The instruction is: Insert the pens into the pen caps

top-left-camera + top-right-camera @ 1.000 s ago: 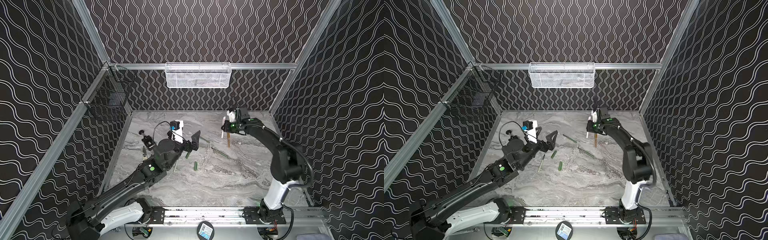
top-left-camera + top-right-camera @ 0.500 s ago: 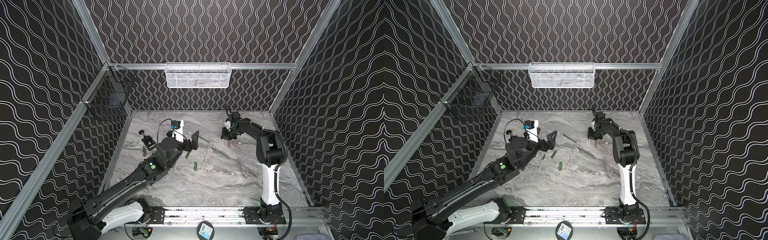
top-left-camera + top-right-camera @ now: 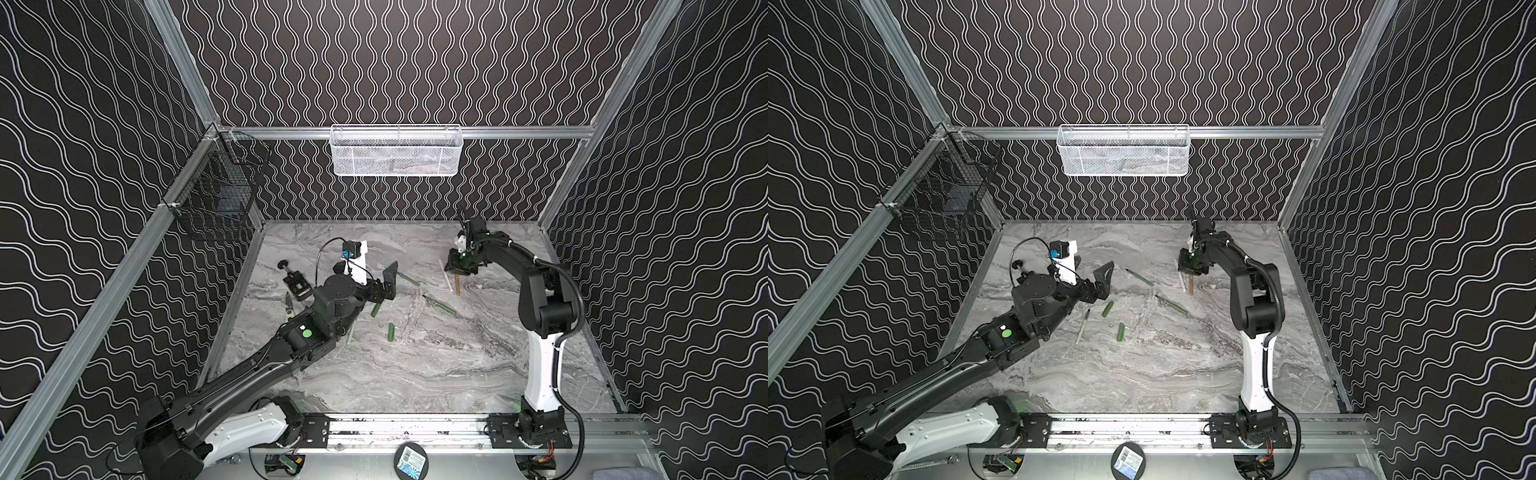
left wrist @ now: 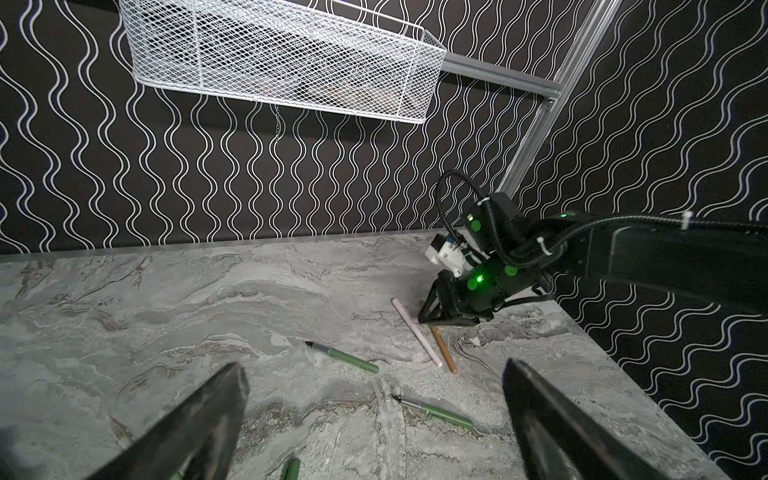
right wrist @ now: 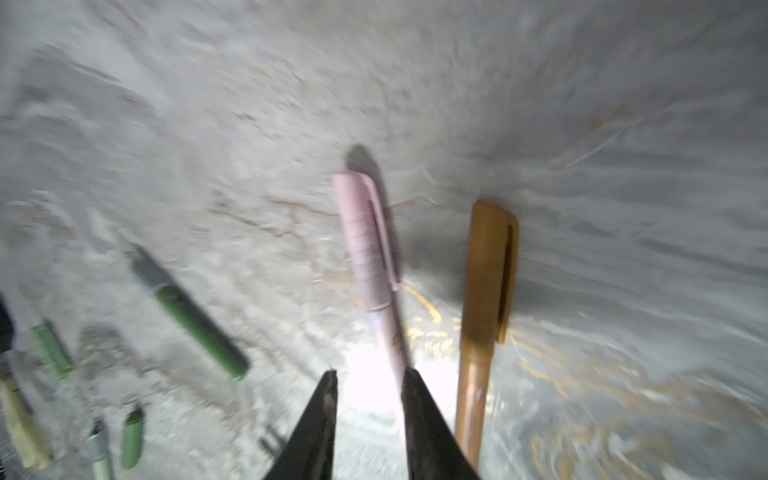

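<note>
One gold pen (image 5: 488,266) — now flat

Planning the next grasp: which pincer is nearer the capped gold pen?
Right. The right pincer hovers just above the barrel end of the gold pen; the left pincer is far off, left of it in both top views.

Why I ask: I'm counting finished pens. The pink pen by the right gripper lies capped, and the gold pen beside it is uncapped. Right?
Not quite. The gold pen is capped too. The right wrist view shows its cap on, and it lies beside the capped pink pen by the right gripper.
</note>
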Available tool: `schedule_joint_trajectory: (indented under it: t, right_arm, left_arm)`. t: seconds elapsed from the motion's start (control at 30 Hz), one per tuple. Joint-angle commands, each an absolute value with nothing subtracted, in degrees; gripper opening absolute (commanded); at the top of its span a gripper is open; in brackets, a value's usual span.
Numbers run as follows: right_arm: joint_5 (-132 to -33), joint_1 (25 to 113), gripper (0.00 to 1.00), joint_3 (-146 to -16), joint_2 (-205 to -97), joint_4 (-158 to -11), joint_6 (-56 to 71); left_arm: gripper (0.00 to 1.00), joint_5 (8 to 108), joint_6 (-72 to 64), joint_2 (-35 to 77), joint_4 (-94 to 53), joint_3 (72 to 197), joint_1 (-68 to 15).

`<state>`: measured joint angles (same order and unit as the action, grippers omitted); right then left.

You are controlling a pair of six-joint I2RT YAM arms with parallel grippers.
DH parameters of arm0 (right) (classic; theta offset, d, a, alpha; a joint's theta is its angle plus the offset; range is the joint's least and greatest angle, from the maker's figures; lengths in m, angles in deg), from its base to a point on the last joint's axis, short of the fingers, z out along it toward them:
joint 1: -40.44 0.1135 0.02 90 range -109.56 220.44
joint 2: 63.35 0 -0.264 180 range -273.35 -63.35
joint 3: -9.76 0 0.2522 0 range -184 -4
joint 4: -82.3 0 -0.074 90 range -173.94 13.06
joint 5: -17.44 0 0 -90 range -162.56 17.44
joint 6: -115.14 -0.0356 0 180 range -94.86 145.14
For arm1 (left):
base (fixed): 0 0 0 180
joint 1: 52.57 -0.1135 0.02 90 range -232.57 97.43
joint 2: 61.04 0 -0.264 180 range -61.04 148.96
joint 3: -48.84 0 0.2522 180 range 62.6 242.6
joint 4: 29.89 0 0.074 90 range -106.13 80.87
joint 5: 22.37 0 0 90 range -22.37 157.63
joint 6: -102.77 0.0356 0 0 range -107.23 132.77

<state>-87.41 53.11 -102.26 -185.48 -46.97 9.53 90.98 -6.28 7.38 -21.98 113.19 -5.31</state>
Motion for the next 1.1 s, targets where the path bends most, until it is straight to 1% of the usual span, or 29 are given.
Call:
schedule_joint_trajectory:
  t: [0.0,0.1,0.23,0.3,0.4,0.53,0.6,0.8,0.97,1.07]
  right_arm:
    - [-86.6,54.0,0.37,-101.9,-181.6,-45.8,9.2]
    - [-85.3,55.4,0.38,-99.7,-177.7,-46.2,9.3]
    - [-82.5,58.4,0.35,-91.8,-170.0,-50.4,8.4]
    - [-81.5,61.1,0.35,-87.9,-167.2,-52.0,10.9]
    - [-77.8,65.1,0.35,-83.9,-165.1,-50.6,14.2]
    - [-74.4,70.4,0.36,-80.0,-163.2,-49.1,13.6]
    - [-70.5,72.3,0.37,-78.7,-162.2,-48.9,12.8]
    - [-62.7,72.8,0.43,-77.6,-165.0,-46.7,16.3]
    - [-64.3,72.5,0.44,-79.5,-169.0,-46.5,19.9]
    - [-68.7,70.8,0.45,-80.4,-170.5,-47.0,22.0]
  left_arm:
    - [0.98,91.4,-5.3,7.8,-22.6,113.8,-5.3]
    - [0.98,92.0,-5.4,8.4,-22.0,114.2,-5.4]
    - [0.97,93.3,-6.2,9.5,-20.4,114.9,-5.3]
    - [0.97,93.8,-6.6,10.0,-19.8,115.3,-5.4]
    - [0.97,94.8,-6.7,10.3,-19.3,115.4,-5.3]
    - [0.97,96.0,-6.8,10.9,-18.8,115.7,-5.5]
    - [0.97,96.7,-6.8,11.0,-18.4,116.0,-5.5]
    - [0.97,96.8,-7.2,10.9,-18.3,115.9,-5.7]
    - [0.97,96.4,-7.6,11.4,-17.7,116.2,-5.8]
    - [0.97,96.4,-7.5,11.0,-18.1,116.0,-5.8]
